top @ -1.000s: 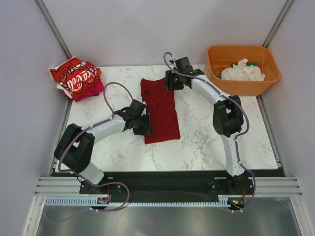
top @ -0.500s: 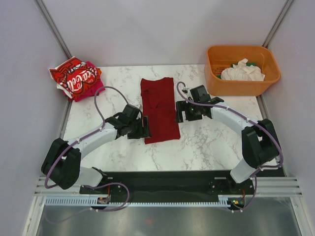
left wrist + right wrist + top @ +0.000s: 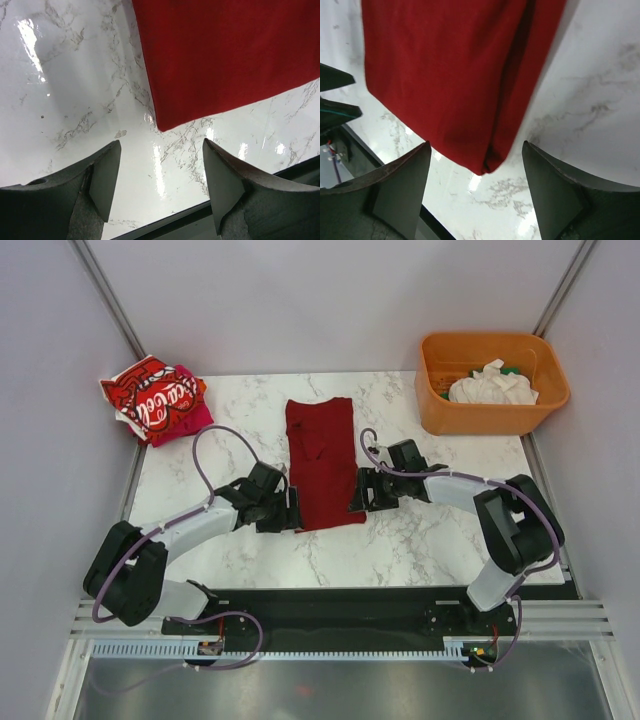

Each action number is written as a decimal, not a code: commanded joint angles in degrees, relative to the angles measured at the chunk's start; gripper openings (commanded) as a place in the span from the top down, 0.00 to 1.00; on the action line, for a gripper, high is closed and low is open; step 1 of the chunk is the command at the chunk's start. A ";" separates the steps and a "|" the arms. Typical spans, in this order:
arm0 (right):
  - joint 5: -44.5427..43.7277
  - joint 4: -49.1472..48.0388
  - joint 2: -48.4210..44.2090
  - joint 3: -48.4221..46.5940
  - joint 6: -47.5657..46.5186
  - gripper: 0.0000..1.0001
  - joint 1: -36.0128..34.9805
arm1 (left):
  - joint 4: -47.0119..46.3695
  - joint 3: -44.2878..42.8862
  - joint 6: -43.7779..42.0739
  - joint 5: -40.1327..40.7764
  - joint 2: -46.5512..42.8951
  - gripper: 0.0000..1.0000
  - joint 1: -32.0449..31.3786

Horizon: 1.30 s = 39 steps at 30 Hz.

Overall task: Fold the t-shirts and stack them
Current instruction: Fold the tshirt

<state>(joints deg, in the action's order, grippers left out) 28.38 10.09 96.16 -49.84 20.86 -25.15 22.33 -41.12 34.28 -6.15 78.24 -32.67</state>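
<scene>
A plain dark red t-shirt (image 3: 323,462) lies folded in a long strip on the marble table (image 3: 420,540). My left gripper (image 3: 291,510) is open and empty just left of its near left corner (image 3: 165,122). My right gripper (image 3: 357,495) is open and empty just right of its near right corner (image 3: 487,162). A bright red t-shirt with white lettering (image 3: 150,395) lies folded on a magenta one (image 3: 190,422) at the far left. A white t-shirt (image 3: 492,385) lies crumpled in the tub.
An orange plastic tub (image 3: 492,418) stands at the far right, with something green beside the white cloth in it. Grey walls close in the table on the left, back and right. A black rail (image 3: 340,602) runs along the near edge.
My right arm has swung from the shirt's far right edge down to its near right corner. My left gripper has moved a little nearer, toward the near left corner. The shirt has not moved.
</scene>
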 commanded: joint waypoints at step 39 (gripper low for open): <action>-0.51 -5.96 -9.22 16.79 7.07 1.00 -1.39 | -13.54 8.16 10.89 1.95 3.43 0.98 -7.94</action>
<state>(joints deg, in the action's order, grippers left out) 30.65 -1.41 90.96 -35.90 26.44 -25.32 5.26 -36.25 43.27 -3.55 84.23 -40.07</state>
